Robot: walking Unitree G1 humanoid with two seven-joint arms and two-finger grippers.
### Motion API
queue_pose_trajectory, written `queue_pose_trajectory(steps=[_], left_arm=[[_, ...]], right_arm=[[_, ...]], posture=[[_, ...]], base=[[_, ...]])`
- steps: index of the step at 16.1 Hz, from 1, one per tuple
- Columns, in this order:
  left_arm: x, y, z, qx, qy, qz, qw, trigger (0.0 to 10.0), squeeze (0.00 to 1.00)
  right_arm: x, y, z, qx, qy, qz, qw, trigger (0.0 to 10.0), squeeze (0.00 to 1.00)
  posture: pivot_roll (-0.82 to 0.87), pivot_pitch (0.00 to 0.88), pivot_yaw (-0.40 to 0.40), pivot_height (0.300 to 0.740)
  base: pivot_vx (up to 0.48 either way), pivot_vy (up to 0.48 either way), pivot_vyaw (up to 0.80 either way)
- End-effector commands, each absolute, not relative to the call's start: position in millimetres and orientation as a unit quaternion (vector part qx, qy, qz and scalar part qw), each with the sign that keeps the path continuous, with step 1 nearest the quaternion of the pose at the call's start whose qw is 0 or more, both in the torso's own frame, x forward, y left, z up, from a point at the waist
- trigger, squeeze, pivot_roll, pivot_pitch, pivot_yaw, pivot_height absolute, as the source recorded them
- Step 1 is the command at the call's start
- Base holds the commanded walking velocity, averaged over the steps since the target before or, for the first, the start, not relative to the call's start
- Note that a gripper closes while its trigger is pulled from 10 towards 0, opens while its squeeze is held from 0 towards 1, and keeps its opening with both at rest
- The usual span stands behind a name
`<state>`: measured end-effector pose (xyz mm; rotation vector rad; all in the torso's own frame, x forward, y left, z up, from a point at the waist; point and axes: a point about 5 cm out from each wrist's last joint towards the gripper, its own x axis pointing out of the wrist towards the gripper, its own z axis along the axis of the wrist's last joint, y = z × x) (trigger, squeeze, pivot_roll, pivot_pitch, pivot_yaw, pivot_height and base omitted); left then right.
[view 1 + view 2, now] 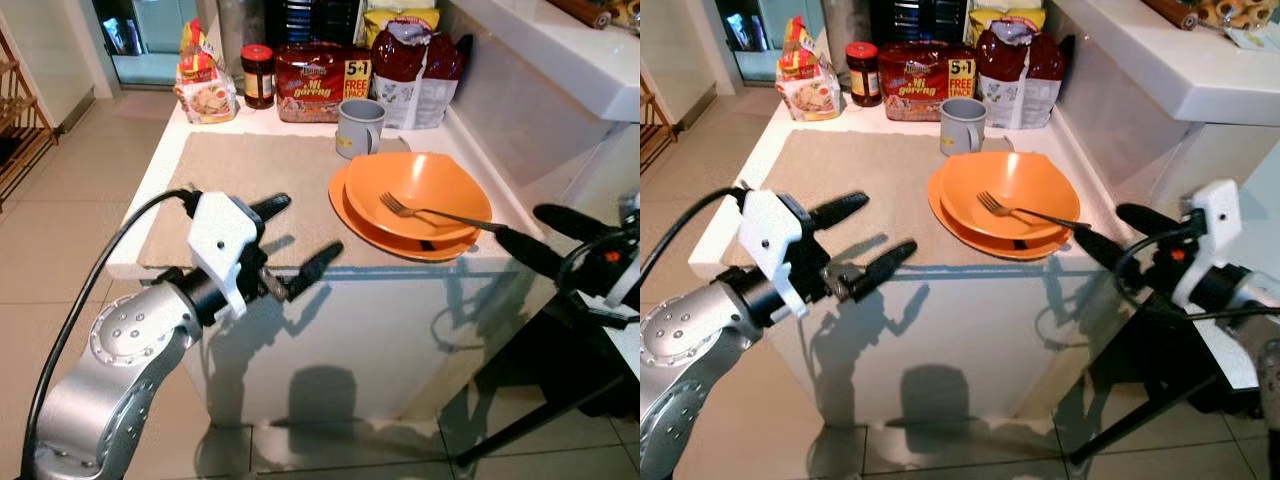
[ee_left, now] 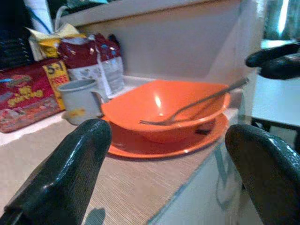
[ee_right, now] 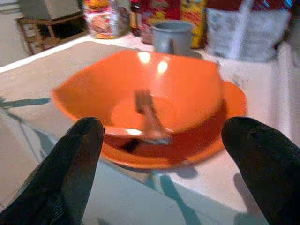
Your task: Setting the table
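The right gripper (image 1: 1105, 235) hangs spread just off the counter's front edge, near the fork's handle, holding nothing. The fork (image 1: 1025, 212) rests in the orange bowl (image 1: 1010, 190), which sits on an orange plate (image 1: 350, 215) on the beige placemat (image 1: 250, 175). The left gripper (image 1: 298, 235) hovers spread over the placemat's front edge. A grey mug (image 1: 358, 127) stands just behind the plate.

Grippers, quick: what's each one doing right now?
Left gripper: open, empty, over the placemat's front edge.
Right gripper: open, empty, near the fork handle.
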<state>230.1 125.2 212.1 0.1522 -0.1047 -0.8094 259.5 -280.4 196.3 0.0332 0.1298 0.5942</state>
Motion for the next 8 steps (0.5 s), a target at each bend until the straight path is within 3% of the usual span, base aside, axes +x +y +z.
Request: queue_pose_trajectory(steps=[1,2,8], left_arm=[[225.4,120.5,212.4,0.073,-0.048,-0.416,0.905,10.0,0.0],[224.1,119.9,212.9,0.071,-0.047,-0.421,0.903,10.0,0.0],[219.1,118.8,212.5,0.069,-0.038,-0.433,0.898,10.0,0.0]], right_arm=[[262.1,-285.7,199.1,0.011,0.057,0.291,0.955,10.0,0.5],[264.4,-285.1,199.3,0.018,0.055,0.307,0.95,10.0,0.0],[282.9,-280.4,189.9,0.039,0.064,0.352,0.933,10.0,0.0]], posture=[[0.06,0.0,-0.037,0.74],[0.07,0.0,-0.036,0.74],[0.09,0.0,-0.05,0.74]], base=[[0.0,0.0,0.0],[0.0,0.0,0.0],[0.0,0.0,0.0]])
